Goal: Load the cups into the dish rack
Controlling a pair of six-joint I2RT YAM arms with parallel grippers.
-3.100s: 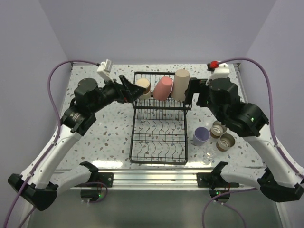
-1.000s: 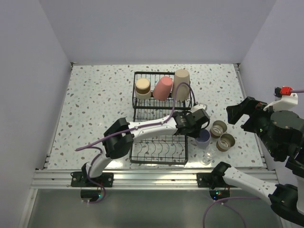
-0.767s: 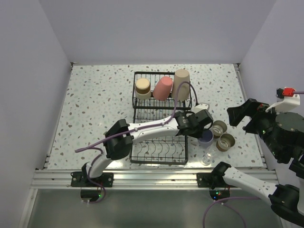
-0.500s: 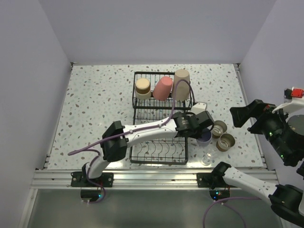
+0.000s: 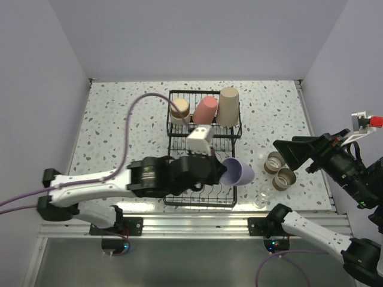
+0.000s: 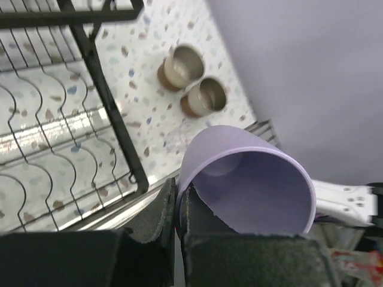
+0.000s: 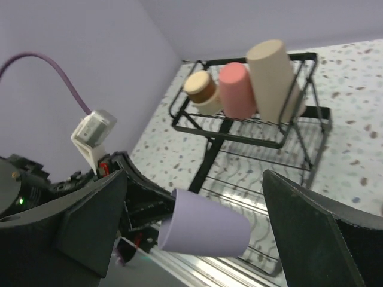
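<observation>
Pinching rim of small purple cup (image 5: pixel 238 171) in left gripper (image 6: pixel 178 200), over right edge of black wire dish rack (image 5: pixel 200 204). Nothing in wide-open right gripper (image 7: pixel 194 173).

No readable text, label, brand, number or sign shows in any of the views.
</observation>
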